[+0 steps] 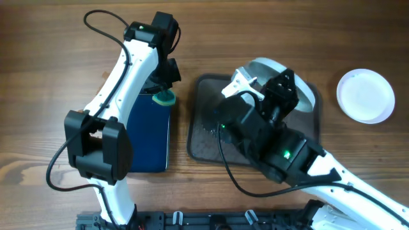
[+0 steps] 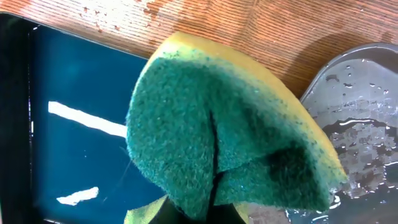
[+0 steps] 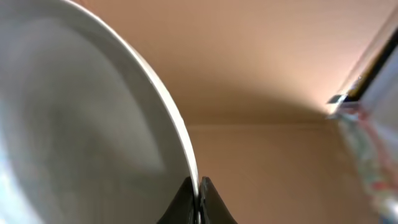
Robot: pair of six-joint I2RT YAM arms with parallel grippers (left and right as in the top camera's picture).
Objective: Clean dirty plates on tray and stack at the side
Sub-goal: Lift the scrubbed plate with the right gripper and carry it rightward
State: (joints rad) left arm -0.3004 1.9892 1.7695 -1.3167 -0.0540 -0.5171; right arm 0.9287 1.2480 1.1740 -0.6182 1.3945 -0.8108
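Wood-grain counter (image 1: 51, 38) carries the grey tray (image 1: 204, 137) near its middle and a smaller blue tray (image 1: 150, 137) just left of it. One white plate (image 1: 365, 96) lies flat towards the right edge, well apart from the grey tray.

My right end effector (image 3: 199, 190) is pinched tight on the rim of a second plate (image 3: 93, 124), holding it tilted above the grey tray. The face I can see shows no blue smear, though much of it is out of view. My left end effector (image 2: 208, 210) is clamped on a green-and-yellow sponge (image 2: 217, 137). The sponge hangs over the blue tray's far right corner, beside the wet grey tray and apart from the second plate. I cannot find a third plate.

I judge this to be a step of moving the second plate, not wiping it. If it is dirty, the next move calls for bringing the sponge across to its face, with the rim grip kept firm against the push. If it is already clean, it calls for carrying it to the white plate by the right edge.
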